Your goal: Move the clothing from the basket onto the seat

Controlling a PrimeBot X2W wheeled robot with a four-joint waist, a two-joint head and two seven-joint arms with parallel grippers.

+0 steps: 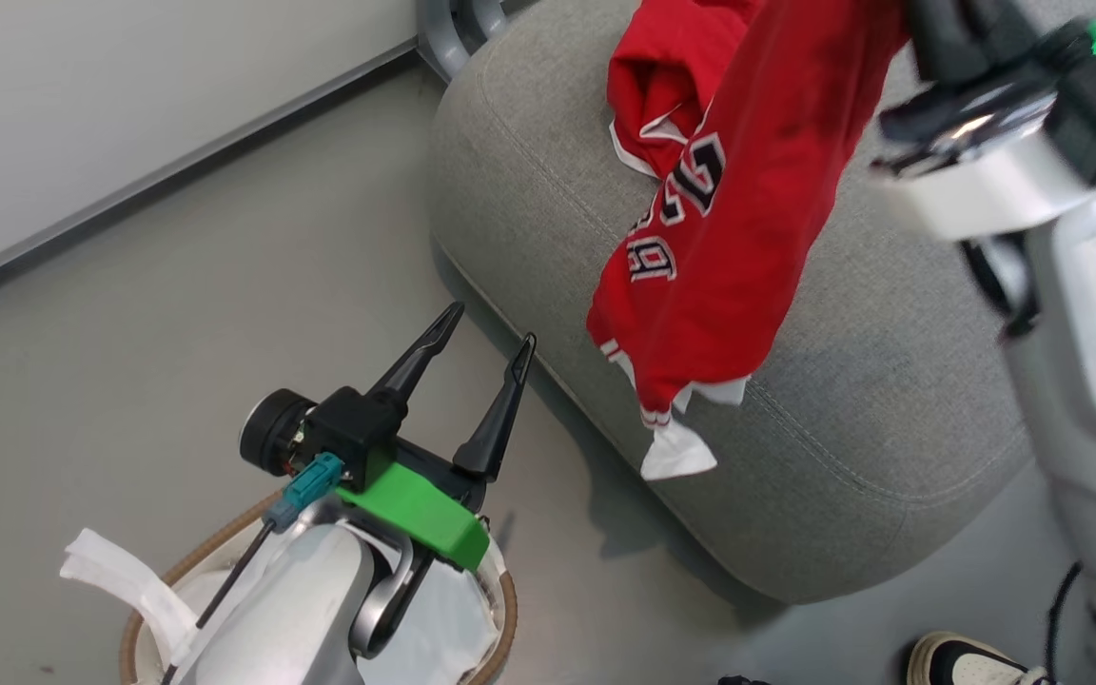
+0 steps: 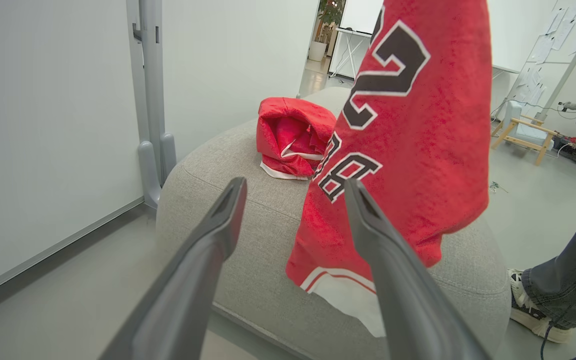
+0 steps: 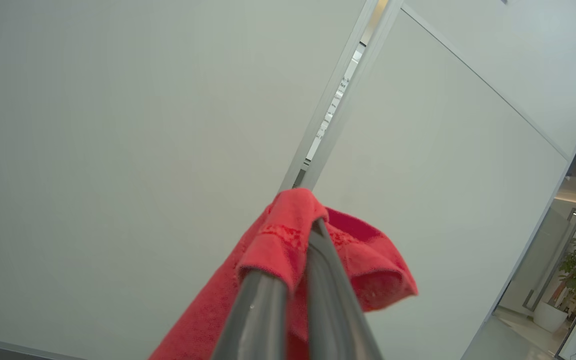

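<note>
A red jersey (image 1: 738, 209) with black white-edged numbers hangs over the grey seat (image 1: 871, 419), and its white hem dangles just inside the seat's front edge. My right gripper (image 3: 303, 235) is shut on the jersey's red fabric (image 3: 288, 250), with its fingers pointing up towards a white wall. A second red jersey (image 1: 657, 86) lies crumpled on the seat behind it, also seen as a red jersey heap (image 2: 290, 137). My left gripper (image 1: 486, 328) stands open and holds nothing, above the basket (image 1: 505, 609). The hanging jersey (image 2: 408, 145) shows beyond its right finger (image 2: 383, 260).
A person's shoe (image 1: 967, 661) stands on the grey floor by the seat's near corner, and a trouser leg (image 2: 568, 270) shows there too. A grey upright post (image 2: 150, 100) stands by the white wall behind the seat. The basket's white liner (image 1: 120, 571) hangs over its rim.
</note>
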